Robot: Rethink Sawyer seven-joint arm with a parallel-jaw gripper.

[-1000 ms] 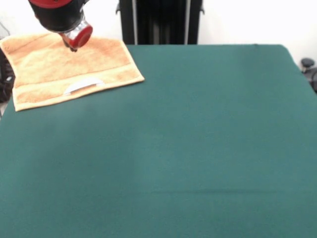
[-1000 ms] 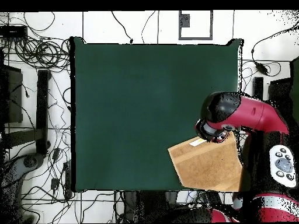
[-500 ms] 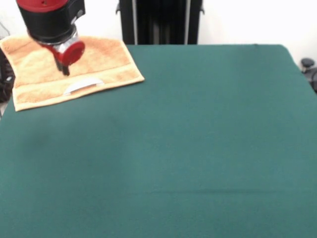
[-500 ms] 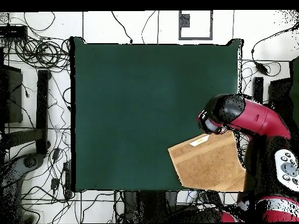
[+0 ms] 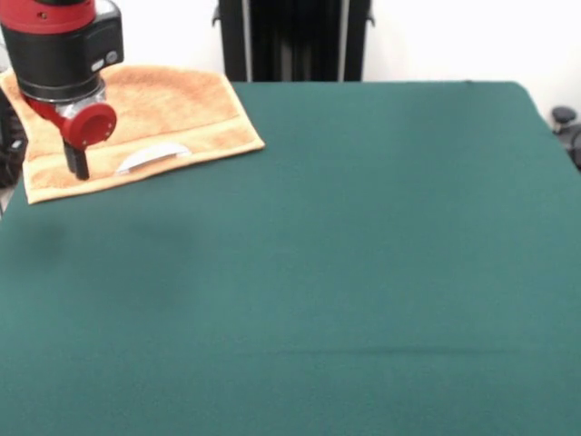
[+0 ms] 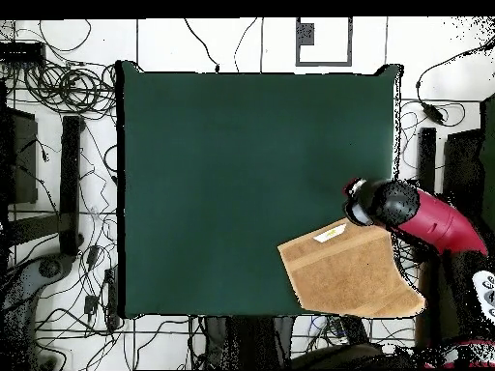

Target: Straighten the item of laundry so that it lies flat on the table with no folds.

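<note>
The orange-tan towel, the item of laundry (image 5: 145,113), lies spread at the far left corner of the green table (image 5: 363,227), with its white label (image 5: 154,156) near the front border band. No fold shows in it. My gripper (image 5: 78,168) hangs over the towel's near left part, left of the label; whether it touches the cloth is unclear. In the overhead view the towel (image 6: 348,275) sits at the table's (image 6: 242,164) lower right corner, one corner reaching past the edge. The gripper (image 6: 358,198) is just above the towel's top edge there.
A black stand (image 5: 290,41) rises behind the table's far edge. A dark object (image 5: 565,118) sits off the right edge. Cables (image 6: 58,77) and equipment cover the floor around the table. The red arm (image 6: 435,222) reaches in from the lower right.
In the front view the gripper has moved left and toward the camera, from over the towel's far part to its near left part. The towel has not moved.
</note>
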